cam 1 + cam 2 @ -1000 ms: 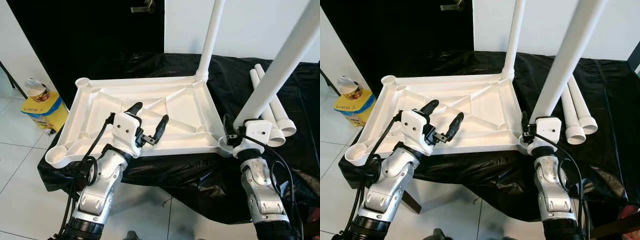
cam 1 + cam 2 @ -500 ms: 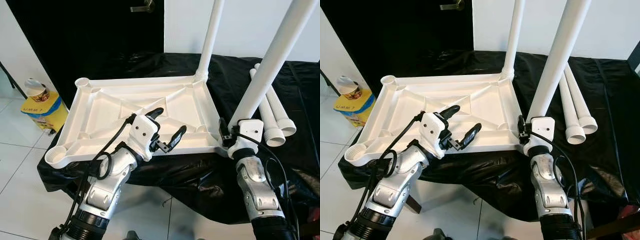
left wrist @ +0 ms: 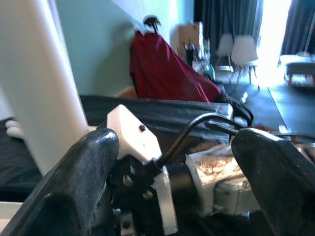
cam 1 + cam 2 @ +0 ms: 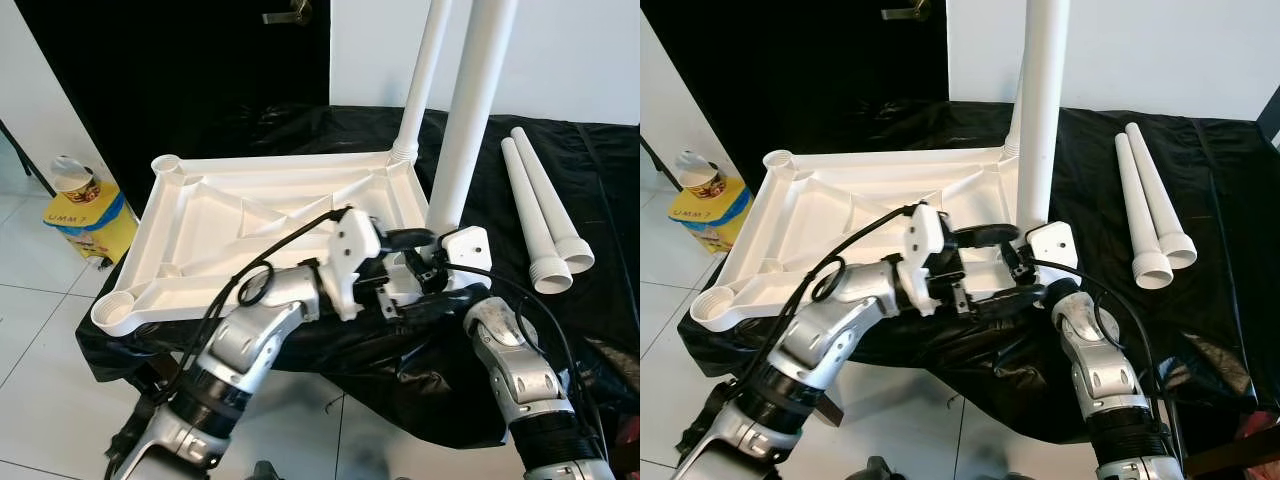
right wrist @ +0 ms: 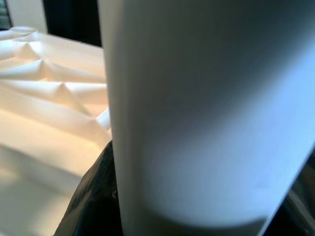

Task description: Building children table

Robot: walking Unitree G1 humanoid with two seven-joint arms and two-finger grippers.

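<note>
On a black plastic sheet (image 4: 600, 330) spread over a low surface lies the white tabletop (image 4: 250, 230), turned underside up so its ribs and corner sockets face the ceiling. One white leg (image 4: 425, 75) stands upright in the far right corner socket. At the near right corner the right gripper (image 4: 437, 268) is clamped on a second leg (image 4: 470, 110), which stands almost vertical with its lower end at that corner; the right wrist view shows the leg's white tube pressed close against a black finger (image 5: 91, 196), with the tabletop's ribbed underside beside it. The left gripper (image 4: 405, 275) reaches across the near edge of the tabletop to the same corner, its two black fingers spread apart on either side of the right wrist, holding nothing. Two more legs (image 4: 540, 215) lie side by side on the sheet, well to the right of the tabletop. On the tiled floor to the left stands a yellow box (image 4: 90, 220) with a cup (image 4: 72, 177) on top.
</note>
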